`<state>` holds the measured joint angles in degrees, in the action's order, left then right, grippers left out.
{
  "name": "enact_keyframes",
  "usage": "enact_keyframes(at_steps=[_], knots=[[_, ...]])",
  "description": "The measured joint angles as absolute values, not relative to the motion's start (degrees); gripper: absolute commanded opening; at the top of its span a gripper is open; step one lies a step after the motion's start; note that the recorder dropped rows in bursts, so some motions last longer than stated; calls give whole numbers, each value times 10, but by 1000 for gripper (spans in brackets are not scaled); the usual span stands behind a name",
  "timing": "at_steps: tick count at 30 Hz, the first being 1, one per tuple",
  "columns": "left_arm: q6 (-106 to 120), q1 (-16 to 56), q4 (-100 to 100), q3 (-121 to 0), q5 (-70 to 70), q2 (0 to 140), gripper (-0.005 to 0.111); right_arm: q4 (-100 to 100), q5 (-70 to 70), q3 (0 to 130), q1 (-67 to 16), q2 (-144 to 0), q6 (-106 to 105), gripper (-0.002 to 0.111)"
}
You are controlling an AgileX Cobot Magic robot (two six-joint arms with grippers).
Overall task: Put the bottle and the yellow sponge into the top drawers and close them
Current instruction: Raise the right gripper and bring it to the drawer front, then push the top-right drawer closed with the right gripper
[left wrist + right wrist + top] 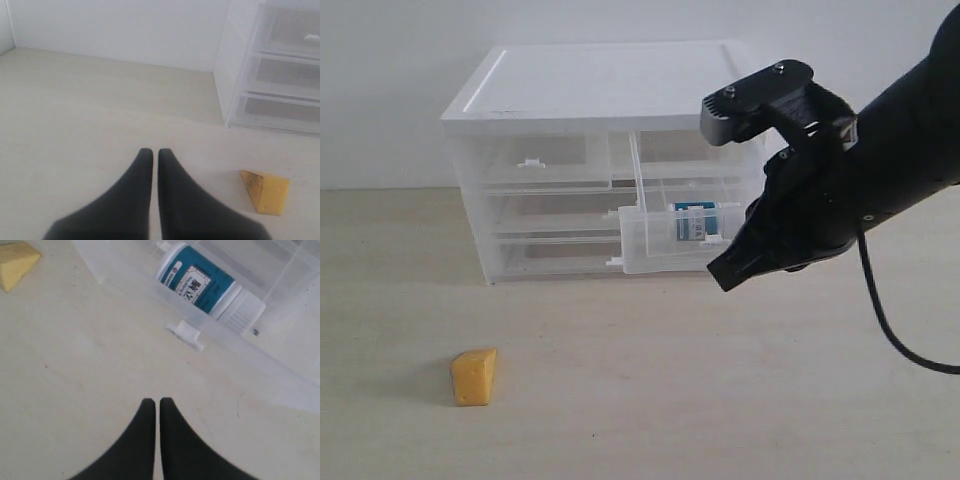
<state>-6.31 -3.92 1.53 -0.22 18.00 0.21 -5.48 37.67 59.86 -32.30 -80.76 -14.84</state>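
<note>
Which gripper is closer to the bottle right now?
Right. The right gripper hangs shut just in front of the pulled-out top drawer where the bottle lies. The left gripper is by the yellow sponge, with the bottle out of its view.

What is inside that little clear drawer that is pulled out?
A white bottle with a teal label lies on its side in the open top drawer. Nothing else shows through its clear walls, though the black arm covers its right end.
</note>
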Motion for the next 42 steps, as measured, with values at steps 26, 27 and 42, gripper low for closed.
enact_keyframes(at_steps=[26,27,42], knots=[[-63,-39,15,-2,180,2,4,-42,118,598,-325,-910,-127,0],[-63,-39,15,-2,180,2,4,-41,107,598,-325,-914,-127,0],[-63,-39,15,-2,180,2,4,-20,204,653,-316,-928,-172,0]])
